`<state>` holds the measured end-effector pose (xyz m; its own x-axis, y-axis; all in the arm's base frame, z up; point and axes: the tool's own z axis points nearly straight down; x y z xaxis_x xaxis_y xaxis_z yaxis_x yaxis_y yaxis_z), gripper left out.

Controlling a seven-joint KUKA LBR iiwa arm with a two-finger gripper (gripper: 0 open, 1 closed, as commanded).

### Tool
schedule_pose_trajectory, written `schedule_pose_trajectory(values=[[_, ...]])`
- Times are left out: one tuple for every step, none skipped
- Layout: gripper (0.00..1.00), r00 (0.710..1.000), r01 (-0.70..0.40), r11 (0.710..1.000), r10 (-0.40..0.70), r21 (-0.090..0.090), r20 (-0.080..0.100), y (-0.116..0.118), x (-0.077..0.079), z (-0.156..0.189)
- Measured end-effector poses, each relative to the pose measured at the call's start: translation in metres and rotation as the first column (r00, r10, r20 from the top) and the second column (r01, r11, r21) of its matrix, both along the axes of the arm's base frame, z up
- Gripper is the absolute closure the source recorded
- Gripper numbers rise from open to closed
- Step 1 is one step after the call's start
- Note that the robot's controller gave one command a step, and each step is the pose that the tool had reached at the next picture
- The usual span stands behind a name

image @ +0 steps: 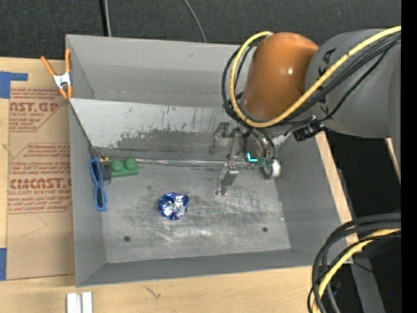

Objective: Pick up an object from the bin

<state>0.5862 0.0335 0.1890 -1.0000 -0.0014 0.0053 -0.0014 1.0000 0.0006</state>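
Note:
My gripper (227, 173) hangs low over the right half of the bin floor, with bare metal beneath it. The nearest loose thing is a crumpled blue and silver foil ball (173, 205), lying on the floor to the gripper's left and nearer the front wall. A green toy brick (124, 167) sits far left, close to the left wall. A pair of blue plastic glasses (98, 183) leans against that left wall just beside the brick. Nothing shows in the gripper.
The arm with its orange cover and looped cables comes in from the right, hiding the bin's back right corner. Sloping grey walls close the floor on every side.

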Motion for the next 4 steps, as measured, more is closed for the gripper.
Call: schedule_pose_trajectory(values=[[0.0, 0.965, -0.262, 0.965, 0.262, 0.0, 0.009, 0.051, -0.03, -0.111], [1.0, 0.965, -0.261, 0.965, 0.261, 0.0, 0.007, 0.05, -0.03, -0.109], [0.0, 0.965, -0.261, 0.965, 0.261, 0.001, 0.006, 0.05, -0.03, -0.11], [0.0, 0.83, -0.558, 0.83, 0.558, -0.002, 0.014, 0.103, -0.036, -0.112]])
